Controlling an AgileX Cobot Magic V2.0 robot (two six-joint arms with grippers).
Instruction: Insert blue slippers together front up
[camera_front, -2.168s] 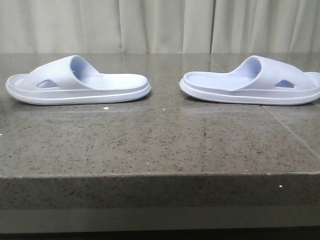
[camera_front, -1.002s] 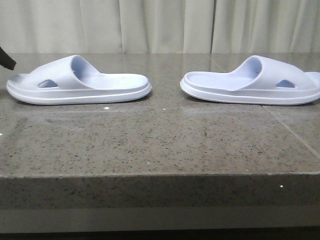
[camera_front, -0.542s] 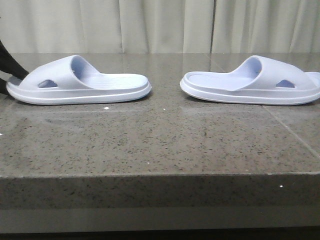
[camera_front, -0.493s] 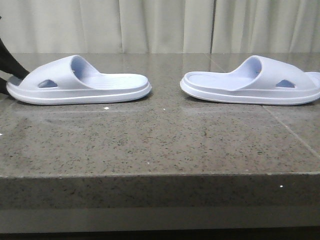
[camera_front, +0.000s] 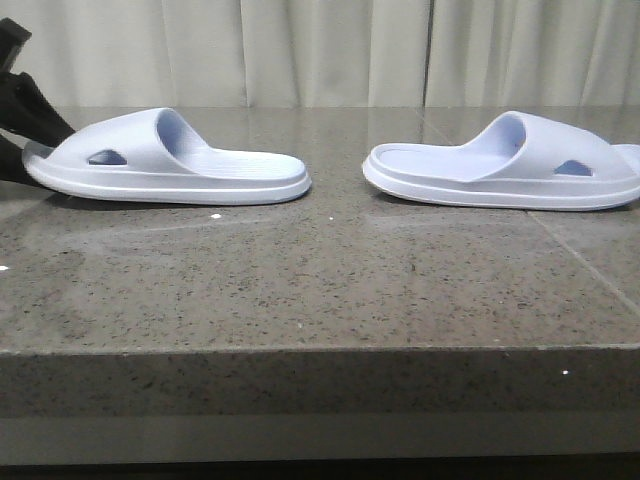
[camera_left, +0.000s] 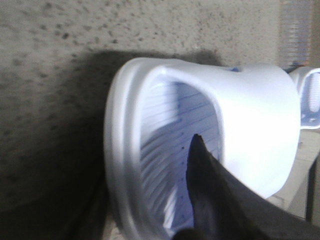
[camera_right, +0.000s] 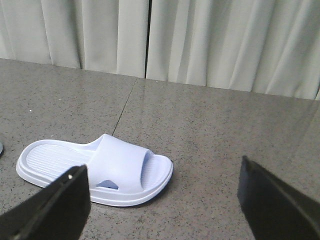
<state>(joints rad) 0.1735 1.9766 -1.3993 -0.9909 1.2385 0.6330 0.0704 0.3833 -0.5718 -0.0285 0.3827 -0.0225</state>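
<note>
Left hand (camera_front: 25, 115) has reached the left slipper (camera_front: 165, 160), clamped on its toe, lifting it off the table (camera_front: 320, 290) | right slipper (camera_front: 505, 165) untouched | right hand (camera_right: 160, 200) apart, hovering | pickup begun

Table: a dark grey speckled stone top (camera_front: 320, 290) is stretching across the whole room view, with a thick front edge.
Seams: thin lines (camera_right: 124, 112) are running across the stone where slabs are meeting.
Curtain: a pale, cream curtain (camera_front: 330, 50) is hanging behind the table in long folds.
Light: soft light is shining on the stone and making it look a bit glossy.
</note>
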